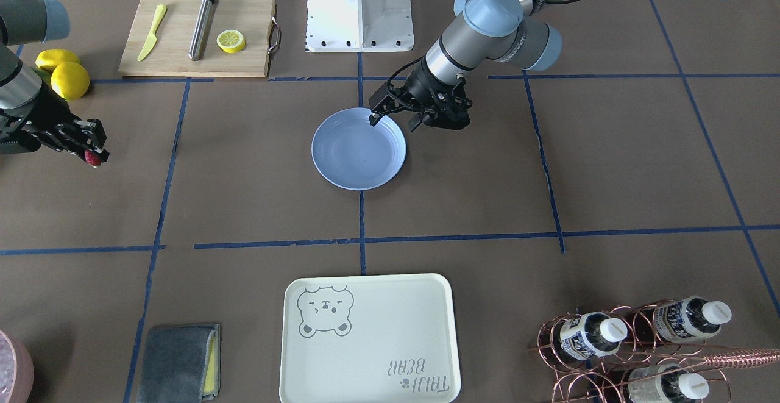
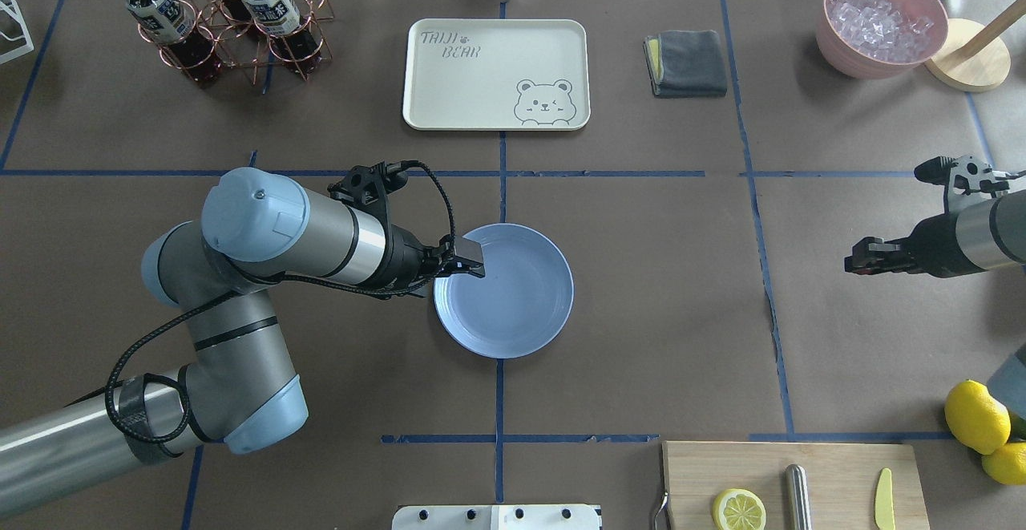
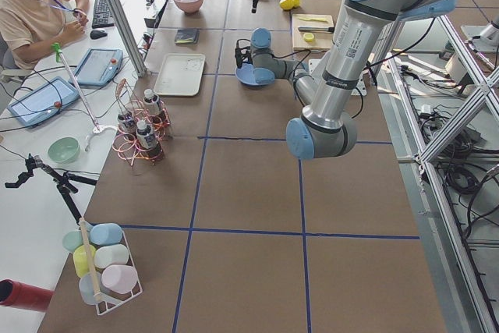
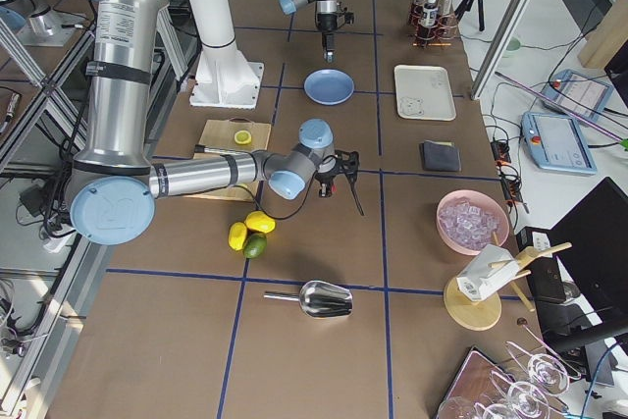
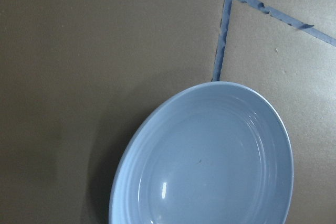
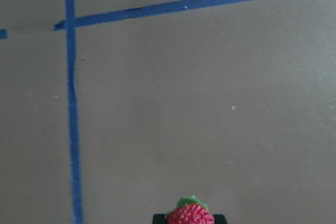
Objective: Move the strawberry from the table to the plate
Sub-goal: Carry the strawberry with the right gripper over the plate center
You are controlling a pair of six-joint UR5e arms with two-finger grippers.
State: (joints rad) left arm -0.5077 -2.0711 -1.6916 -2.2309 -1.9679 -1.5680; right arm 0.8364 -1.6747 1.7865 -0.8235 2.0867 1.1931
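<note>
Your right hand (image 1: pixel 91 154) clamped on the strawberry (image 1: pixel 93 158), over the bench (image 1: pixel 487 177) well apart from the plate (image 1: pixel 359 178), strawberry partly cut off in the wrist view, left hand (image 1: pixel 395 121) spread open above the plate rim.

Plate (image 5: pixel 210 166) under the left gripper (image 1: pixel 393 121) is looking glossy and smooth, catching a highlight. Table (image 6: pixel 210 103) below the right gripper (image 1: pixel 92 154) is looking matt, paper-like. Strawberry (image 6: pixel 190 215) in that gripper is showing bumpy, dimpled skin.
</note>
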